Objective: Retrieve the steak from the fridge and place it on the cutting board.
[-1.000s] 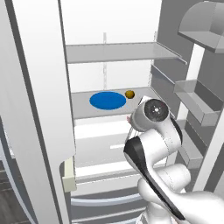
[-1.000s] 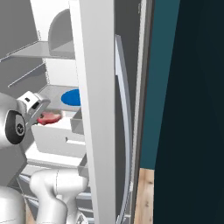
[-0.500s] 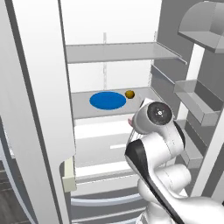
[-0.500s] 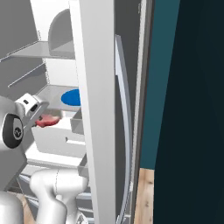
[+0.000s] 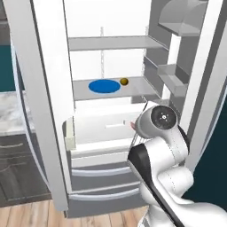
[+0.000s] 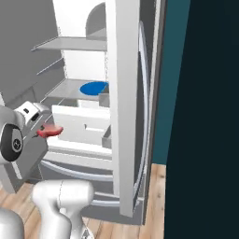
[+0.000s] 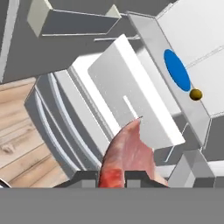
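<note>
Fingers [image 7: 111, 178] around pinkish-red marbled steak [image 7: 127, 157], outside fridge [image 5: 111, 66]

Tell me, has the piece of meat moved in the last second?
Yes. The steak has come further out of the fridge: in the right base view it now sits farther down-left from the blue plate on the shelf.

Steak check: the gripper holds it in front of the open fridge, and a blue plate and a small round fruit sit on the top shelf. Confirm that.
Not the top shelf. The left base view shows the blue plate and fruit on the shelf below the top one. The rest holds: the gripper holds the steak in front of the open fridge.
</note>
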{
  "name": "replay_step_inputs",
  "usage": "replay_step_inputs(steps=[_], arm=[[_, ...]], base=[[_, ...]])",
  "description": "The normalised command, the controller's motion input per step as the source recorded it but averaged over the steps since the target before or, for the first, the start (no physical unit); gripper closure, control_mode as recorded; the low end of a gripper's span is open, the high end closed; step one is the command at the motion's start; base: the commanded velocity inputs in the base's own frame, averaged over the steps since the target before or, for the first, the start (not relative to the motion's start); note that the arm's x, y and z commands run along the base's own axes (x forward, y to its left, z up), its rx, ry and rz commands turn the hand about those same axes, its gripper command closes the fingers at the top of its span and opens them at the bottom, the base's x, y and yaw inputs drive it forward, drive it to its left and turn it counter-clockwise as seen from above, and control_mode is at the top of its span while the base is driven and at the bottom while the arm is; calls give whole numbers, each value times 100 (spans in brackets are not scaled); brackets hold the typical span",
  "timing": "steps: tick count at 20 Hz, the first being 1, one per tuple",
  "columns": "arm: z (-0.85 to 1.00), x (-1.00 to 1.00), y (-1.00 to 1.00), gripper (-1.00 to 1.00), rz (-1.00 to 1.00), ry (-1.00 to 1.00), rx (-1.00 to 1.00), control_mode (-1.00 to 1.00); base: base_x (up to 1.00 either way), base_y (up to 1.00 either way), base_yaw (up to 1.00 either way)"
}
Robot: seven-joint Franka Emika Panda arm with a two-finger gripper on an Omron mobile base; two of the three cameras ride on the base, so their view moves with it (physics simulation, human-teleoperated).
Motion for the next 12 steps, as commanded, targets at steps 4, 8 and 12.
replay_step_inputs(steps=[4,8,12], arm=[[0,0,0,100,0,0,0,100],[0,0,0,100,0,0,0,100],[0,0,0,100,0,0,0,100]], base=[[-80,40,18],[-58,48,41],[-36,34,73]])
